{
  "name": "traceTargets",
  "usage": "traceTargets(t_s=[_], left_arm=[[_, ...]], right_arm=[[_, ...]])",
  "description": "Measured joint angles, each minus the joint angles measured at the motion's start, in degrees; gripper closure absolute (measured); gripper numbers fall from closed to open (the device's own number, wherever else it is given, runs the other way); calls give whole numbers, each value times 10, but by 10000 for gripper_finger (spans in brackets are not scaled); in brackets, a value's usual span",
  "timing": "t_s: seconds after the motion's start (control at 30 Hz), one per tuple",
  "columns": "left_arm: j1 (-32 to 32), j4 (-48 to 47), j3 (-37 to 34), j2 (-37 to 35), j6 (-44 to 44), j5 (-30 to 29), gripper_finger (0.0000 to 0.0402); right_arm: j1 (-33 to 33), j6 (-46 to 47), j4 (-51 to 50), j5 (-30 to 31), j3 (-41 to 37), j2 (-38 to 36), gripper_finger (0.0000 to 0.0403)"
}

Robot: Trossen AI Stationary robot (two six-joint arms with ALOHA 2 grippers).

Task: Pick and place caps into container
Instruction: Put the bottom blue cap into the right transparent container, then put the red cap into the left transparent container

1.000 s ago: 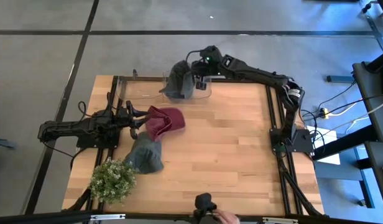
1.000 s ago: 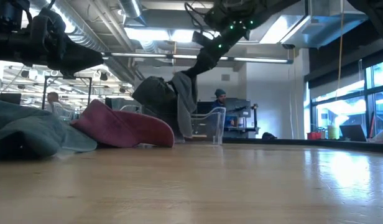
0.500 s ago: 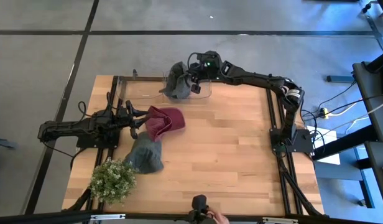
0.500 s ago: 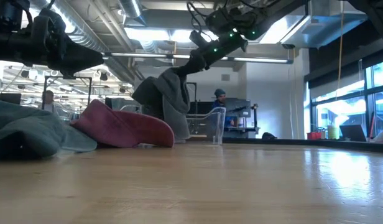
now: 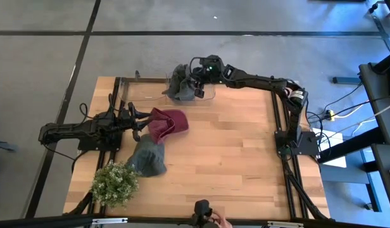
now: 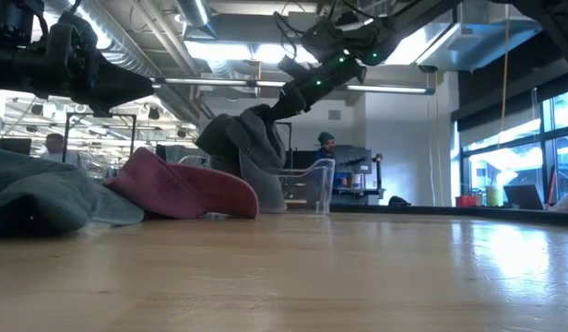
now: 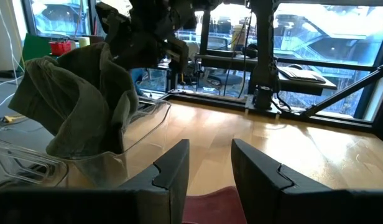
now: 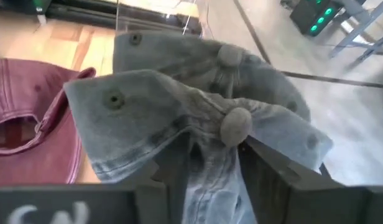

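Observation:
My right gripper (image 5: 196,84) is over the clear container (image 5: 209,94) at the table's far edge, opening to let go of a grey-green cap (image 8: 179,106). A second grey-green cap (image 8: 241,68) lies in the container behind it. The low view shows the first cap (image 6: 264,152) reaching down into the container (image 6: 312,184). The maroon cap (image 5: 168,123) lies on the table at mid-left, just in front of my open left gripper (image 7: 210,165). Another grey-green cap (image 5: 147,158) lies nearer, beside the plant. My right gripper is opening its two fingers around the grey-green cap at the crown, just below the top button (image 8: 235,126). The fingers (image 6: 282,100) slant down at it from the table's right. Bunched folds of the cap hang below them, and its lower end (image 6: 270,195) sits inside the container.
A bushy green plant (image 5: 113,183) stands at the near left corner. The container's clear walls (image 7: 148,121) stand up at the far edge. The bare wood of the table's right half (image 5: 233,152) is free room. A person's hand shows at the near edge (image 5: 220,221).
My right gripper has moved down and toward the table's left over the container, tipping further downward while opening to let go of the cap. The cap still hangs with its lower end inside the container. The left arm has kept still.

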Motion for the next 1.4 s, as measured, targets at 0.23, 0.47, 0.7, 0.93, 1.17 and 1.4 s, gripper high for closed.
traceTargets(t_s=[0.23,0.47,0.7,0.93,1.17,1.4], left_arm=[[0,0,0,0,0,0,286],[0,0,0,0,-6,0,286],[0,0,0,0,-43,1,286],[0,0,0,0,-46,3,286],[0,0,0,0,-46,3,286],[0,0,0,0,-46,3,286]], right_arm=[[0,15,46,0,31,-3,193],[5,70,47,-1,92,-3,178],[47,46,42,-42,106,-3,178],[108,-3,-26,-58,106,-3,178],[157,-4,-172,-57,106,1,178],[204,-3,-217,-15,106,40,178]])
